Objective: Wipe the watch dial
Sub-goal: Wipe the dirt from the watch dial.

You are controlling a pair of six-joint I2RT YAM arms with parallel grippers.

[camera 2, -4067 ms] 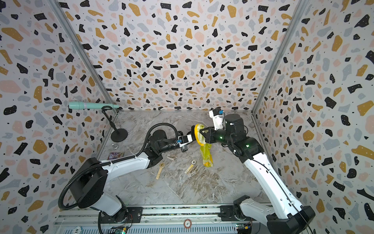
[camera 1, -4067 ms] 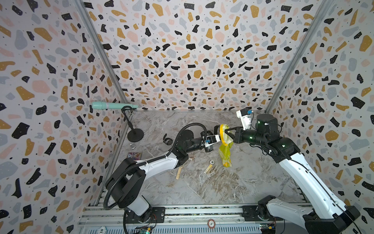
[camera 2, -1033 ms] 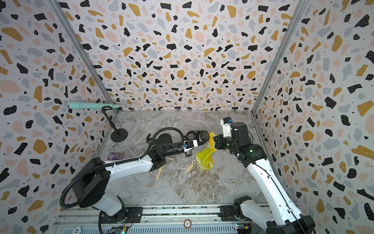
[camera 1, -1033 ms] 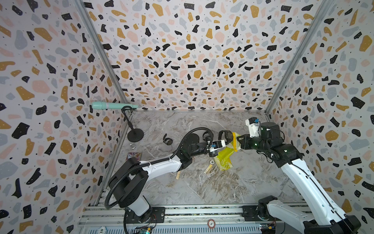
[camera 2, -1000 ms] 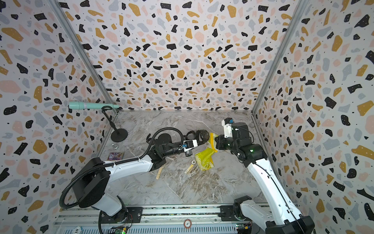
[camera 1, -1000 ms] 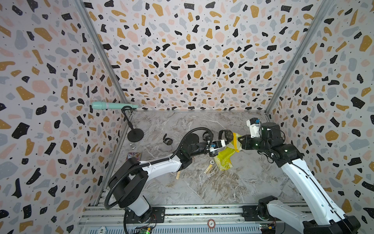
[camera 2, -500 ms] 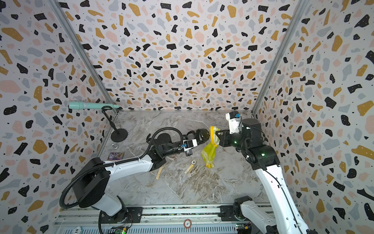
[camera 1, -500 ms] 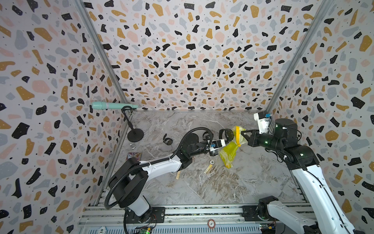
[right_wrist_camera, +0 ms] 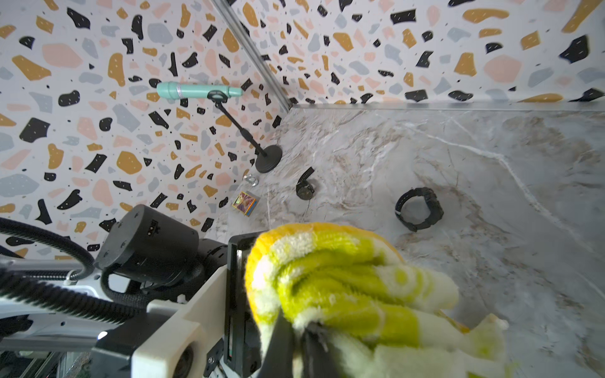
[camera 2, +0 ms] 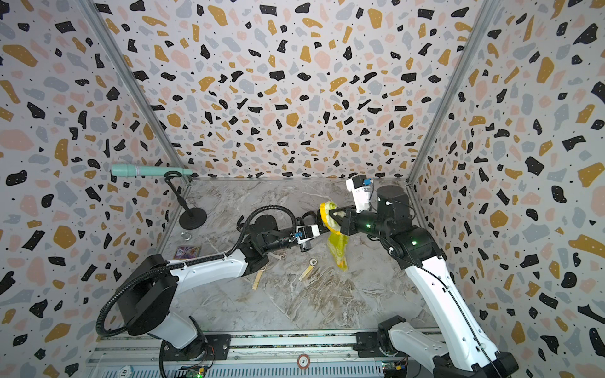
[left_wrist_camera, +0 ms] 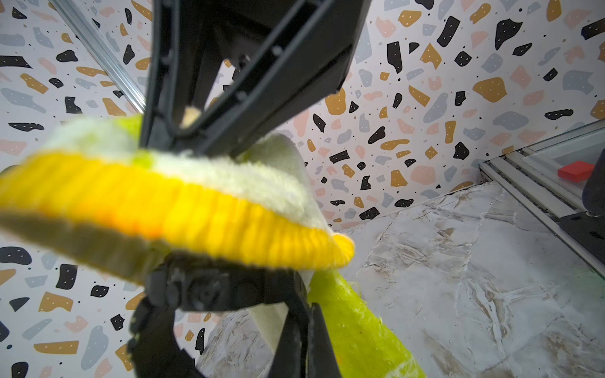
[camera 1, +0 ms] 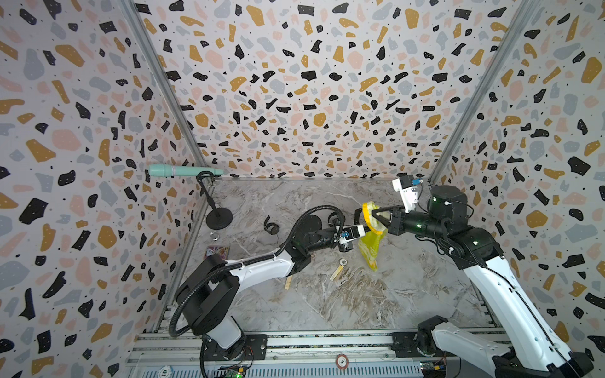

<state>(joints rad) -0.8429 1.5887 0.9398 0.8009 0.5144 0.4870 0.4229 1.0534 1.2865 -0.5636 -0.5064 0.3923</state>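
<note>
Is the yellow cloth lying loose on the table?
No, the right tool holds the cloth bunched at its top, the rest hanging down.

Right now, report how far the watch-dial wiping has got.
Done: right gripper shut on the yellow-and-white fluffy cloth, left gripper shut on a black strapped watch. In hand: cloth lies against the watch in the left wrist view. Left: the dial is hidden, so cleanness can't be judged.

Black watch (left_wrist_camera: 212, 291) held above table; bunched yellow-green cloth (left_wrist_camera: 183, 209) draped over dial, touching.
</note>
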